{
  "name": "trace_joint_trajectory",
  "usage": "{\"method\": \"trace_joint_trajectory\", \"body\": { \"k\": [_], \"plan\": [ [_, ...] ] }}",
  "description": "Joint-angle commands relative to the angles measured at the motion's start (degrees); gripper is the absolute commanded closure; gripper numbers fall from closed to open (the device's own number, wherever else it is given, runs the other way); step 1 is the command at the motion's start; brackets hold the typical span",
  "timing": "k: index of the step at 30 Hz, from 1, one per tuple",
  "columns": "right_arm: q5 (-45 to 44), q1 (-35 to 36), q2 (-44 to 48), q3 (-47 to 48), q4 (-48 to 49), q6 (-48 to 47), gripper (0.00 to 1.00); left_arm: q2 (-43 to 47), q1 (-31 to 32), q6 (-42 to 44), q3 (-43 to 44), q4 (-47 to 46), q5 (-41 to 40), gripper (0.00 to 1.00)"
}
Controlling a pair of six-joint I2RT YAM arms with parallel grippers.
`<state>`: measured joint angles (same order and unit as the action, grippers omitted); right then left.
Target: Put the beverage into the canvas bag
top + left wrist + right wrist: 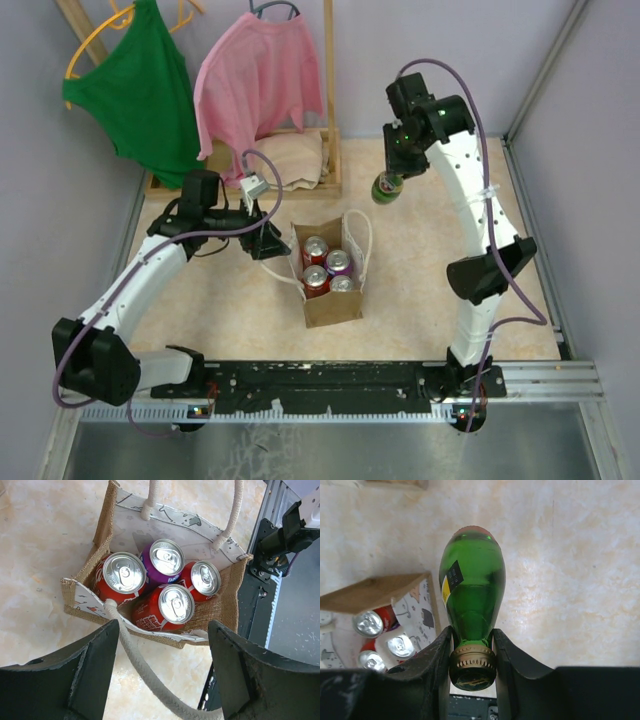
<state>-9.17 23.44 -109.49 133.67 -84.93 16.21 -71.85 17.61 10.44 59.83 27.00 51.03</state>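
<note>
Standing open, the canvas bag (333,308) holds 4 cans (165,587); well to its right hangs the green glass bottle (472,587), probably heavy, slick and breakable, pinched below its cap by the right gripper (472,640). The left gripper (164,626) gapes empty beside the bag.

The green glass bottle (472,595) has a gold crimped cap (471,659) and a yellow-and-black label (449,582). The tan-brown canvas bag (222,609) shows a white lining (170,517) printed with small grey figures, white cord handles (231,515), three red drink cans (123,574) and one purple drink can (167,557).
</note>
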Motion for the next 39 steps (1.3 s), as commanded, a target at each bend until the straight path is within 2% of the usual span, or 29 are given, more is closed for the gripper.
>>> {"method": "trace_joint_trajectory", "body": {
  "k": [1, 12, 19, 33, 39],
  "plan": [
    [3.04, -0.41, 2.27, 8.01, 4.99, 0.36, 1.00, -0.72, -0.30, 1.18, 0.63, -0.54, 2.10, 0.23],
    [9.29, 0.46, 8.42, 8.17, 15.97, 3.52, 1.00, -2.02, -0.30, 1.09, 1.25, -0.73, 2.32, 0.23],
    [19.20, 0.69, 9.49, 7.91, 22.14, 7.45, 1.00, -2.31, -0.34, 1.10, 1.42, -0.87, 2.14, 0.23],
    [20.50, 11.27, 7.83, 8.93, 12.99, 6.32, 1.00, -2.59, -0.34, 1.46, 1.32, -0.82, 2.11, 0.23],
    [19.98, 13.77, 11.04, 3.17, 10.53, 6.85, 1.00, -2.99, -0.34, 1.35, 1.50, -0.90, 2.32, 0.23]
  ]
}}
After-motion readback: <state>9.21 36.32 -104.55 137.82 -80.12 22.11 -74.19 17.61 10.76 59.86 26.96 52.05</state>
